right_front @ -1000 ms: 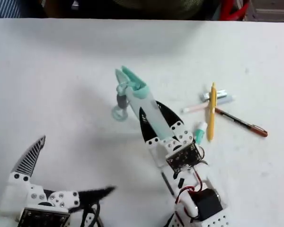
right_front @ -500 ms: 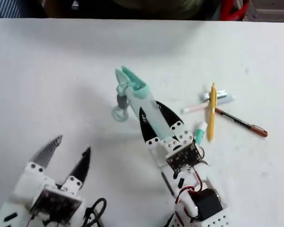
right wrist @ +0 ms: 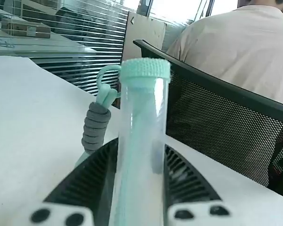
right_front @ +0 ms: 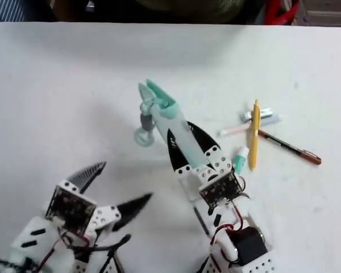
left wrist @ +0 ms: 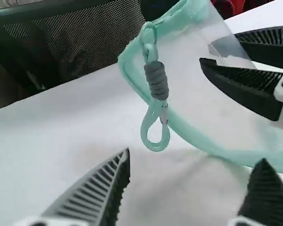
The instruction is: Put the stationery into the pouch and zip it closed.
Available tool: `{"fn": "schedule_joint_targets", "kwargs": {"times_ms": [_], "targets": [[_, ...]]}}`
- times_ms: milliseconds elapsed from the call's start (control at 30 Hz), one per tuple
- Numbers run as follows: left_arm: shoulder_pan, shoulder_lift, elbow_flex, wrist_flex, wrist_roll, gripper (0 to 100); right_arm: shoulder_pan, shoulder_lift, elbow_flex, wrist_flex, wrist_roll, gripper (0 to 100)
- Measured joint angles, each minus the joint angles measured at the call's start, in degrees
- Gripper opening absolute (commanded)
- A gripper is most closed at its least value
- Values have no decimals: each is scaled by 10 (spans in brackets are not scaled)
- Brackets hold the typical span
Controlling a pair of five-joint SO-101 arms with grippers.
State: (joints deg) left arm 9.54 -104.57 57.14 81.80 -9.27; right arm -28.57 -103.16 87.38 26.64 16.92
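R gripper (right_front: 181, 129) clamped on clear mint-trimmed pouch (right_front: 161, 107), standing on edge mid-table. L gripper (right_front: 127, 181) jaws apart, front-left, near pouch's pull loop (left wrist: 155, 136). Yellow pen (right_front: 254, 133), brown pen (right_front: 290, 148) + small bits lie on table (right_front: 57, 85) beside R arm, outside pouch.

Pouch (right_front: 169, 115) is see-through with mint green edging, and its mint loop (right_front: 143, 136) has a grey wrap. One yellow pen (right_front: 254, 133), one dark pen (right_front: 284, 144) with a reddish-brown end. Desk (right_front: 74, 85) is plain white. Left claw (right_front: 127, 181) and right claw (right_front: 181, 129) are black and ribbed up front, white behind.
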Motion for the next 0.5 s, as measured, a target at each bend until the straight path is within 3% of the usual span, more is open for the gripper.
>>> {"fn": "schedule_joint_targets", "kwargs": {"times_ms": [267,500], "targets": [[-15,7,130,-141,-10,309,0,0,0,0,0,18],[55,164,75,-163,56,310,0,0,0,0,0,18]]}}
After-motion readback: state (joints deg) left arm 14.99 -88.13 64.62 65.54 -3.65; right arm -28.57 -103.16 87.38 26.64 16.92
